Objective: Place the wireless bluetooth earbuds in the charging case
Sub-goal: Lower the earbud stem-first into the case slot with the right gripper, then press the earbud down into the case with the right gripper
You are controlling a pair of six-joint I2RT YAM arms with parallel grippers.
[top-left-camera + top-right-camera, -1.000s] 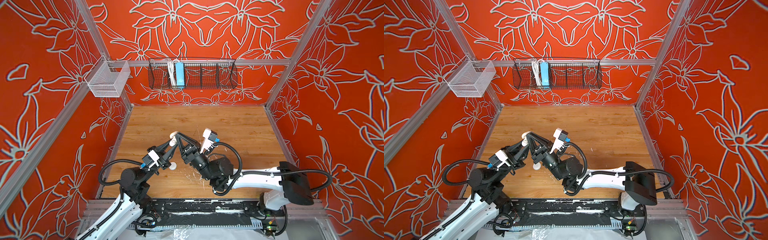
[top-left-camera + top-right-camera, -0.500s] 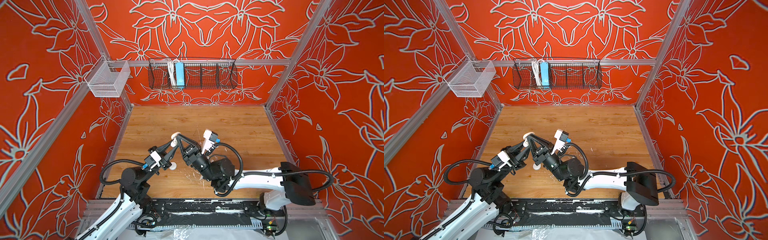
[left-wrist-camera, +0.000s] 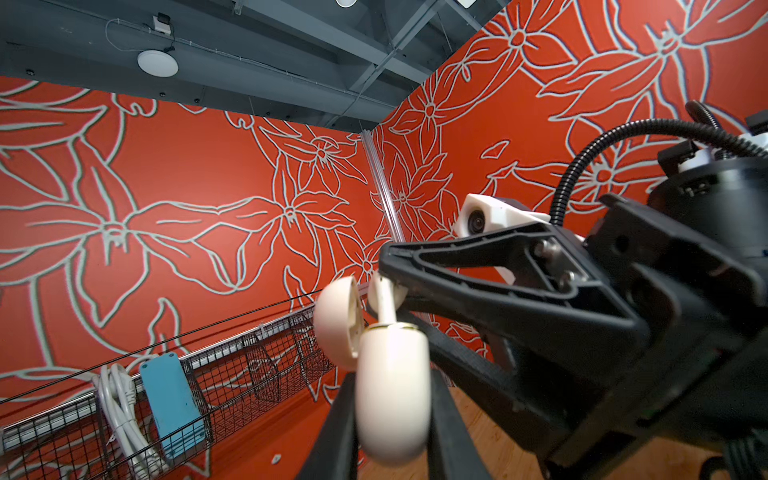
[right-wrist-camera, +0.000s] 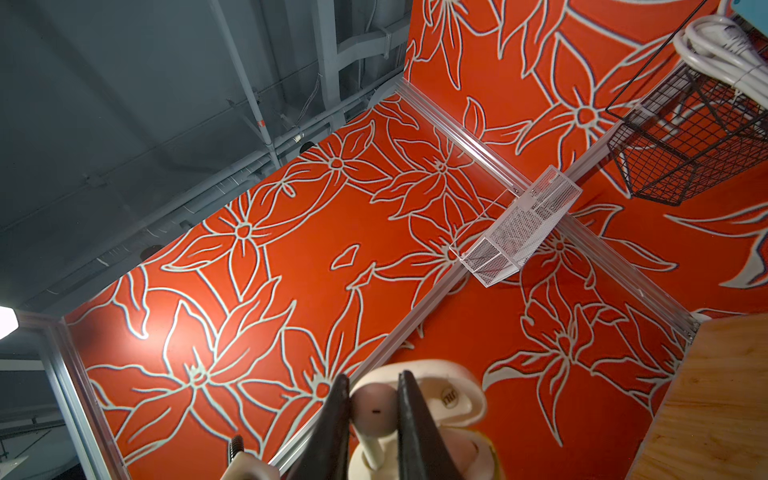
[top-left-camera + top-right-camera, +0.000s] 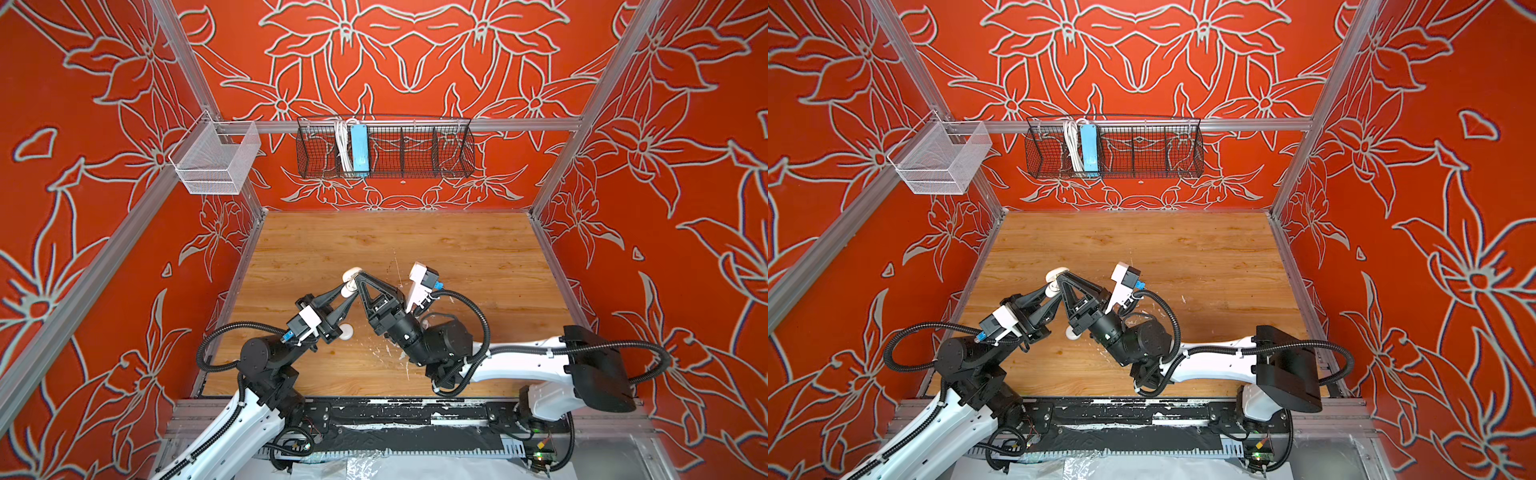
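Writing: small dark stamp (image 4: 451,395) inside case lid (image 3: 336,320), not readable; short dark dash on earbud head.
Left claw (image 5: 350,289) closed tight on charging case (image 3: 392,395), lid open, case held above surface.
Right claw (image 5: 360,279) pinches earbud (image 4: 374,409) by head, stem at case mouth; depth cannot tell.
Small white rounded piece (image 5: 347,331) on surface beside left arm, too small to identify.
Surface (image 5: 457,249): light wood, white flecks (image 5: 386,349).
Walls (image 5: 415,62) orange-red, pale flower outlines.
Black wire basket (image 5: 415,149) on back rail holds blue box (image 5: 359,147), white cable (image 5: 341,145).

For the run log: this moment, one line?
left gripper: shut on charging case, lid open | right gripper: shut on earbud, stem at case
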